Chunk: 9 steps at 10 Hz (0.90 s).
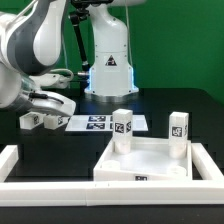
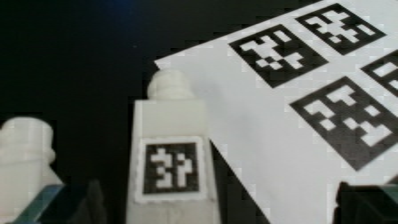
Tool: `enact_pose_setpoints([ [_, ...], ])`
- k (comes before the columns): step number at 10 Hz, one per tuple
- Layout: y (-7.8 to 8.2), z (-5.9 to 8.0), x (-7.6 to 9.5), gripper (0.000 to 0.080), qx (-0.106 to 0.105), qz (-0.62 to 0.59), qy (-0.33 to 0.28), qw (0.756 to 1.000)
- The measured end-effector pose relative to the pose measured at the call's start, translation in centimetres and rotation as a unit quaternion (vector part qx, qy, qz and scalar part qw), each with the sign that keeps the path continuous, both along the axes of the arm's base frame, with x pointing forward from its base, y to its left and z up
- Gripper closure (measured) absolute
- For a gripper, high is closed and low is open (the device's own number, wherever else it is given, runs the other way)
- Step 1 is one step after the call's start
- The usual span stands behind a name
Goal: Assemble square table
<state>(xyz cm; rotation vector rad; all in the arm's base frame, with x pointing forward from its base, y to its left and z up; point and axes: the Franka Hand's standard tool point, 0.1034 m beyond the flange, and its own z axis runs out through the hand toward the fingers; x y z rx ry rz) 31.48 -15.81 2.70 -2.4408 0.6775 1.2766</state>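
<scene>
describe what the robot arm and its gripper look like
The arm is made of rounded white shells with dark grey joints. Its white base carries a black triangle mark and a blue glow on one side. The gripper has a pale body. Its fingers look dark, with a greenish tint in the wrist view.

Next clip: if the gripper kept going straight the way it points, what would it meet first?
Most likely the tagged white leg, lying centred ahead of the open gripper. A second leg and the marker board sit off that line. Depth is unclear.
</scene>
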Motion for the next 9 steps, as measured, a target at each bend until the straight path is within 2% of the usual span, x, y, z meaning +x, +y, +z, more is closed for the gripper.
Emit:
enact_pose_setpoints([
  [3, 0.1, -1.3, -0.8, 0.015, -0.007, 0.003, 0.003, 1.0],
  [7, 0.2, -1.8, -1.3, 0.015, -0.006, 0.004, 0.011, 1.0],
  [9, 0.2, -1.8, -1.3, 0.0421, -0.006, 0.004, 0.011, 1.0],
])
